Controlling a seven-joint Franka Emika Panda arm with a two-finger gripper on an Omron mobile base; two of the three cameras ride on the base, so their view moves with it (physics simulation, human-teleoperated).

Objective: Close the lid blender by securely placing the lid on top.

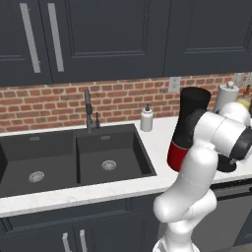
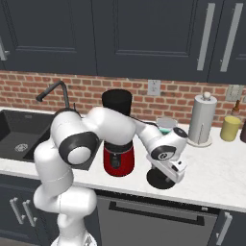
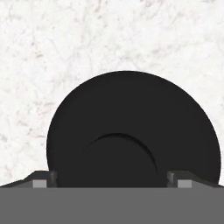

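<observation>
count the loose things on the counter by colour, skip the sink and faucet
black: 2, blender and lid
white: 2, soap bottle and paper towel roll
yellow: 1, canister
teal: 1, bowl
amber: 1, bottle
dark: 1, container
total: 8

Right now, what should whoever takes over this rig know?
End effector: open, hanging directly above the lid, one finger tip on each side of its raised centre; nothing gripped.
Lid: flat on the white counter, to the right of the blender, near the counter's front edge.
Blender: upright on its red base, jar top uncovered.
Done: approach to the lid.
Left: lower, close on the lid, lift it, carry it over the jar and seat it on the rim.
</observation>
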